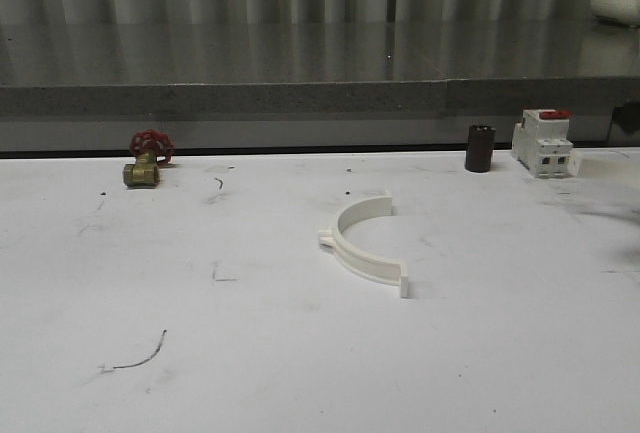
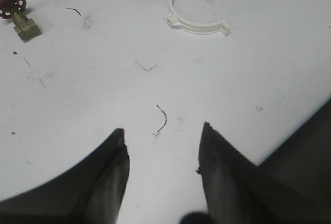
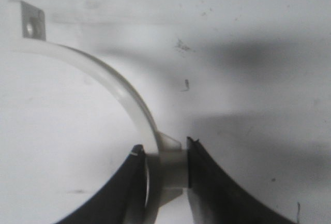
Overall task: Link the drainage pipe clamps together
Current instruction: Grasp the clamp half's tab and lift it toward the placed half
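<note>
One white half-ring drainage pipe clamp (image 1: 372,266) lies flat near the middle of the white table (image 1: 200,333), its open side facing right. The left wrist view has that same clamp (image 2: 199,27) far ahead of my left gripper (image 2: 163,128), which hangs open over bare table with nothing between its fingers. In the right wrist view my right gripper (image 3: 165,149) is shut on the middle tab of a second white clamp half (image 3: 119,87). Its band curves away to a flat end tab (image 3: 32,21) with a hole, and it casts a shadow on the table below.
A brass valve with a red handwheel (image 1: 145,163) sits at the back left of the table. A dark cylinder (image 1: 479,148) and a white circuit breaker with a red top (image 1: 543,143) stand at the back right. A grey ledge runs behind the table.
</note>
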